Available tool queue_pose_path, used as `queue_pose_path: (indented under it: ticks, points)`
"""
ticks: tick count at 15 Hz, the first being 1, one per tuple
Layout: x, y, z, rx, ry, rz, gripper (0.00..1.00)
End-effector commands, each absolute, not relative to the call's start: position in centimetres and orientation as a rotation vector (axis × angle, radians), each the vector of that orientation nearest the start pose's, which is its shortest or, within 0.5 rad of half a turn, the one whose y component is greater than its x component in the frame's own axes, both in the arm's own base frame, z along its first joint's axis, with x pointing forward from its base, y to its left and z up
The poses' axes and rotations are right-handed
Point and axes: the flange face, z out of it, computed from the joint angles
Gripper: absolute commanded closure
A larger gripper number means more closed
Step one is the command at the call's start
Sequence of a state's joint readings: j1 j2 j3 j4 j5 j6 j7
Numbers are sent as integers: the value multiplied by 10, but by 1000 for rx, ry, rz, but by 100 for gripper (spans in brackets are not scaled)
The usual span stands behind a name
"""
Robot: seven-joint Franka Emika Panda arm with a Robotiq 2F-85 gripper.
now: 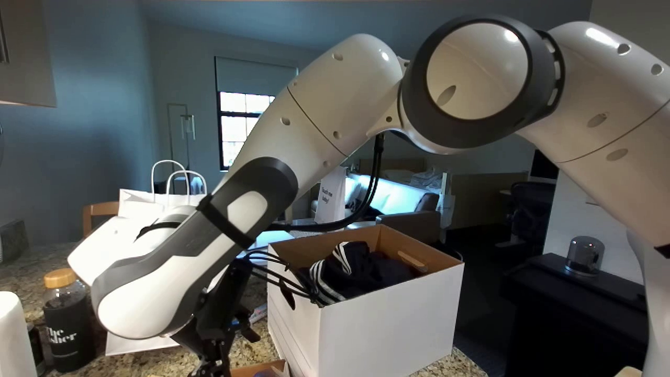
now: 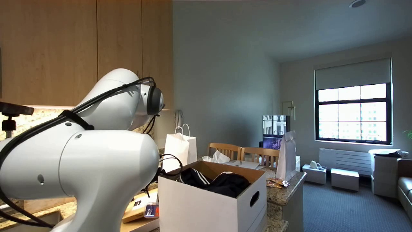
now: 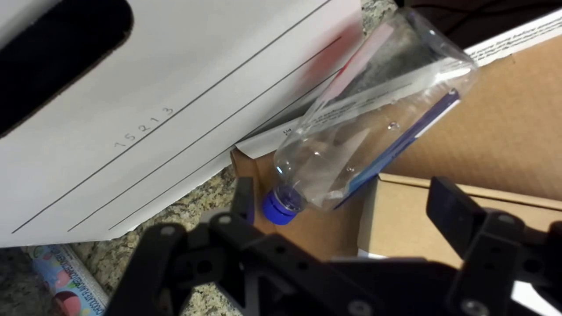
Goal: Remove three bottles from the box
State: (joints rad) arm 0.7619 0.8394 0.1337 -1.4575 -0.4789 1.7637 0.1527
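Observation:
A clear bottle (image 3: pixel 347 145) with a blue cap (image 3: pixel 279 210) and a red and blue label slants across the wrist view. It lies over a low brown cardboard box (image 3: pixel 320 232); whether it rests inside or on the rim I cannot tell. In an exterior view this bottle (image 2: pixel 152 210) shows beside the white box. My gripper (image 3: pixel 342 199) stands open, one finger close to the cap, the opposite one well apart over a smaller carton. Nothing is gripped. The large white box (image 1: pixel 387 324) holds dark clothing with white stripes; any bottles inside it are hidden.
The white box's side with its hand-hole (image 3: pixel 66 57) rises close beside the gripper. A printed confetti tube (image 3: pixel 70 281) lies on the granite counter. A dark bottle with a wooden lid (image 1: pixel 65 319) and a white paper bag (image 2: pixel 180 148) stand nearby.

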Motion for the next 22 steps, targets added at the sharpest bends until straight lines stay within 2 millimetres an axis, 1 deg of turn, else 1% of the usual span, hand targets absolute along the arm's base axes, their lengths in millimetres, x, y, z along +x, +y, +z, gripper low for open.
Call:
queue_pose_path:
  ticks: [1, 2, 5, 8, 9, 11, 13, 17, 19, 22]
  points:
    - [450, 482, 165, 2278, 1180, -363, 0]
    - [449, 482, 166, 2274, 1181, -364, 0]
    - [443, 484, 179, 2251, 1179, -381, 0]
    - [435, 486, 201, 2249, 1159, -366, 0]
    - [433, 487, 211, 2259, 1144, -366, 0]
    - [432, 484, 240, 2319, 1122, -369, 0]
    - [434, 478, 278, 2459, 1098, -277, 0]
    - [435, 446, 347, 2651, 1007, -123, 0]
    - [434, 425, 376, 2748, 941, -53, 0]
    - [429, 388, 412, 2887, 822, 39, 0]
